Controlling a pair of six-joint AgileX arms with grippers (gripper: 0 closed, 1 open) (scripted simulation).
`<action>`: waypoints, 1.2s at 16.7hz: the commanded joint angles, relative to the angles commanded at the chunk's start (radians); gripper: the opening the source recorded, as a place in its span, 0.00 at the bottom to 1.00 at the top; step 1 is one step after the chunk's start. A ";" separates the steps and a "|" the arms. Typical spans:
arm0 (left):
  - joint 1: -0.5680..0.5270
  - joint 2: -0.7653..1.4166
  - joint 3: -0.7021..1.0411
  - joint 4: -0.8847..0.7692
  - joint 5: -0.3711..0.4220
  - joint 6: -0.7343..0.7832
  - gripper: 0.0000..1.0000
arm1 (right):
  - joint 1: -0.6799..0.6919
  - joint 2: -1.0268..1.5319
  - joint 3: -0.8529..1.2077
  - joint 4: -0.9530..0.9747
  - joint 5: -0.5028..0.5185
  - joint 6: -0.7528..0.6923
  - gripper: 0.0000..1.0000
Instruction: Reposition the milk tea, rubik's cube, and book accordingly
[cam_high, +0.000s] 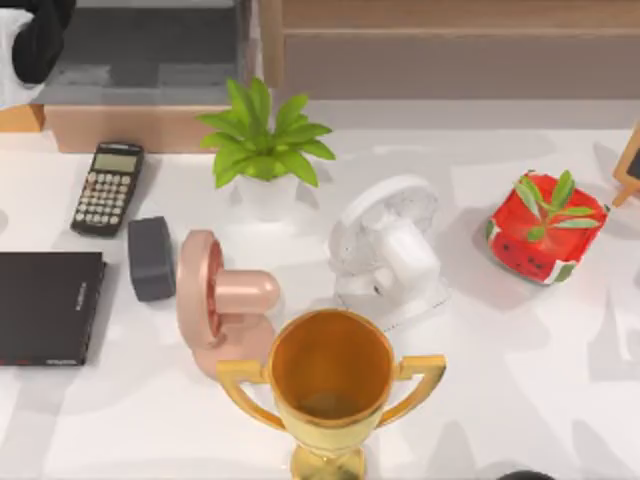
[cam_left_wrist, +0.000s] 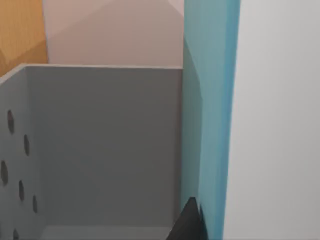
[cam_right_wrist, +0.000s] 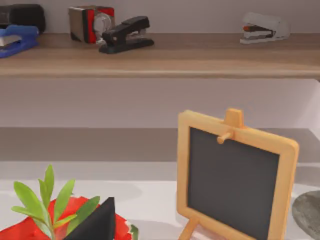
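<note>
The book (cam_left_wrist: 210, 125) stands upright with its teal cover toward the inside of a grey box (cam_left_wrist: 105, 150), seen close in the left wrist view. My left gripper (cam_left_wrist: 200, 227) is shut on the book, with one dark fingertip (cam_left_wrist: 187, 222) pressed against the cover and the other hidden behind the book. From above, my left arm (cam_high: 35, 40) hangs over the grey box (cam_high: 140, 50) at the table's far left. The milk tea and the rubik's cube are out of view. My right arm (cam_high: 525, 476) is parked at the near edge, right of the middle.
On the table stand a calculator (cam_high: 107, 187), a black slab (cam_high: 48, 307), a dark grey block (cam_high: 151, 258), a pink fan (cam_high: 215, 295), a white fan (cam_high: 385, 250), a potted plant (cam_high: 262, 145), a gold trophy (cam_high: 330, 385), a watermelon pot (cam_high: 545, 235) and a small easel blackboard (cam_right_wrist: 235, 175).
</note>
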 joint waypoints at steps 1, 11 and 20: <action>0.000 0.000 0.000 0.000 0.001 0.001 0.00 | 0.000 0.000 0.000 0.000 0.000 0.000 1.00; 0.064 -0.349 -0.259 0.090 0.342 0.541 0.00 | 0.000 0.000 0.000 0.000 0.000 0.000 1.00; 0.335 -0.634 -1.043 0.176 0.480 1.492 0.00 | 0.000 0.000 0.000 0.000 0.000 0.000 1.00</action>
